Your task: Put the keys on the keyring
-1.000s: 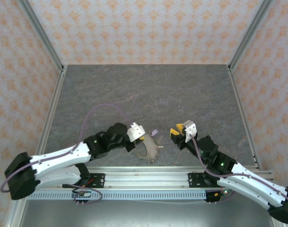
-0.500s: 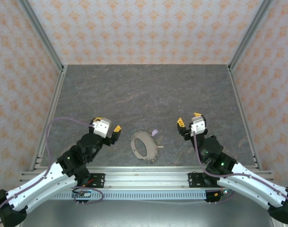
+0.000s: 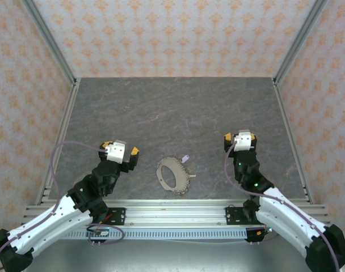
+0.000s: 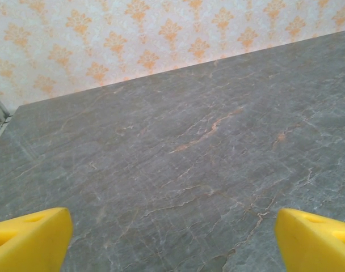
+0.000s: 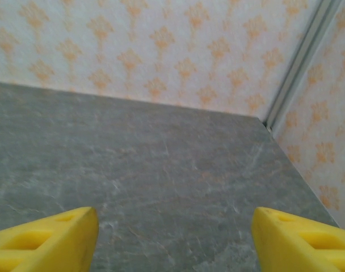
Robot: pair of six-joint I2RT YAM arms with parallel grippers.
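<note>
- My left tool (image 3: 121,148) hangs over the worktop (image 3: 178,102), to the left of the keyring (image 3: 172,175). Its fingers are spread wide and hold nothing. From its wrist, my left tool (image 4: 172,235) has bare grey stone between the two yellow fingertips (image 4: 28,238).
- My right tool (image 3: 240,136) sits well apart from the ring on the other side, likewise spread and empty. The wrist view of it (image 5: 172,235) has open worktop between its fingertips (image 5: 47,238).
- The keyring lies flat near the front edge of the worktop, between my two tools and nearer the left one.
- The one piece I can read as one of the keys is a small pale tag (image 3: 185,158) at the ring's far-right rim.
- Risk, as I judge it: the ring is thin and flat on stone, so a pinch from above could skid off and push it away.
- The fringe of tan pieces could snag a finger and drag the whole ring along.
- A key this small could slip or twist between my fingers, or be knocked away as I come down beside the ring.
- Hard to make out: I cannot tell whether the pale tag is threaded on the ring or merely touches it.
- No metal blade is distinguishable, and no other coloured tag is clear.
- The ring's opening, if it has one, is too fine to find.
</note>
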